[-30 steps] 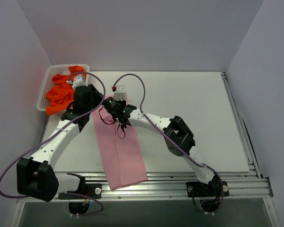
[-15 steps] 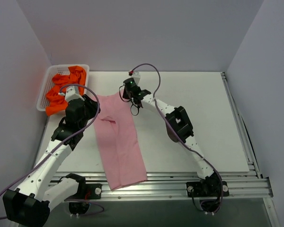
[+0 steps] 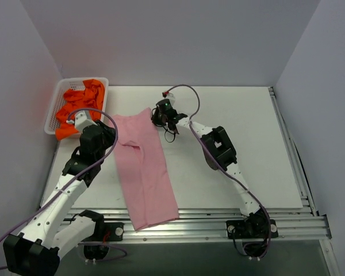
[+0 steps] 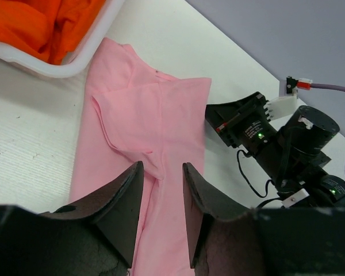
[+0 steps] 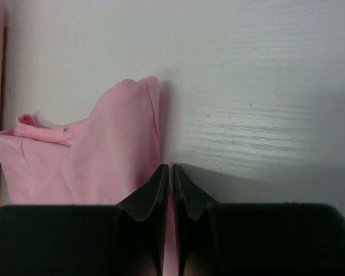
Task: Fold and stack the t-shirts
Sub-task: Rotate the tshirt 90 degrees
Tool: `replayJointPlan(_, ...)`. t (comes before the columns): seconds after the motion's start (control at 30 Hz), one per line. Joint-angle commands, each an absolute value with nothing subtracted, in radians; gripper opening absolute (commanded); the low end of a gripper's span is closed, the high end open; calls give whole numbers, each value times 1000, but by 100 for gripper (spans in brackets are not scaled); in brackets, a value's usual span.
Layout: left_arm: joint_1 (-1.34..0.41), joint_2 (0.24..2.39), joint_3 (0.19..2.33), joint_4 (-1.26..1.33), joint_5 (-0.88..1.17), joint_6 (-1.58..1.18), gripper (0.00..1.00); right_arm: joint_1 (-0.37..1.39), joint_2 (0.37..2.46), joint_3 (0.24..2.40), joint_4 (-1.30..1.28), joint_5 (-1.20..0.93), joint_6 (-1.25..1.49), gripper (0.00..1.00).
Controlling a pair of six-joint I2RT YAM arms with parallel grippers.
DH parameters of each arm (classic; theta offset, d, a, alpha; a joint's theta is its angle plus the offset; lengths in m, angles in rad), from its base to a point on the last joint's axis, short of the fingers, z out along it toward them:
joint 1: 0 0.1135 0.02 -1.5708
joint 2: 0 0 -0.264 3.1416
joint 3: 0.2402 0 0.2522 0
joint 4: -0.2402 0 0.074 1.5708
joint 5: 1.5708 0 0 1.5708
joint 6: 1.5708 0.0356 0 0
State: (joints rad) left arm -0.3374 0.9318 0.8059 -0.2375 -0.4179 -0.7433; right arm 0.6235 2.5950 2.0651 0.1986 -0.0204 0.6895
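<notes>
The light pink t-shirt (image 3: 146, 172) lies as a long strip from the table's middle back to its near edge, with a wrinkle near its far end. It also shows in the left wrist view (image 4: 155, 109) and the right wrist view (image 5: 103, 155). My left gripper (image 3: 108, 140) is open, its jaws hovering over the wrinkle (image 4: 163, 172). My right gripper (image 3: 156, 117) is at the shirt's far right corner, jaws closed with pink cloth between them (image 5: 168, 168). Bright orange t-shirts (image 3: 77, 106) lie bunched in the basket and show in the left wrist view (image 4: 29, 23).
The white mesh basket (image 3: 52, 118) stands at the far left, its rim (image 4: 75, 66) touching the pink shirt's far left corner. Purple cables loop over both arms. Grey walls close in the table at the back and sides. A metal rail (image 3: 218, 221) runs along the near edge.
My right gripper has come down to the table with the shirt's far corner. My left arm has drawn back from the shirt's far end to the shirt's left side.
</notes>
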Motion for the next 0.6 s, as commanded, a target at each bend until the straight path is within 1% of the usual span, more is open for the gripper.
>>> replayJointPlan(0.0,-331,936,805,-193,-448,-750,42,569,2490,1959,195,-3,709,6)
replayJointPlan(0.03,-331,937,805,-190,-448,-750,42,565,2485,1953,174,26,704,16)
replayJointPlan(0.07,-331,940,807,-183,-448,-750,42,560,2479,1954,160,47,701,41)
replayJointPlan(0.17,-331,959,805,-169,-443,-750,41,546,2457,1948,124,107,689,74)
replayJointPlan(0.2,-331,968,805,-169,-439,-750,41,545,2448,1944,123,118,686,78)
replayJointPlan(0.27,-333,976,805,-166,-437,-750,40,535,2447,1939,130,117,680,79)
replayJointPlan(0.57,-331,989,801,-143,-426,-749,39,561,2519,2019,118,64,680,76)
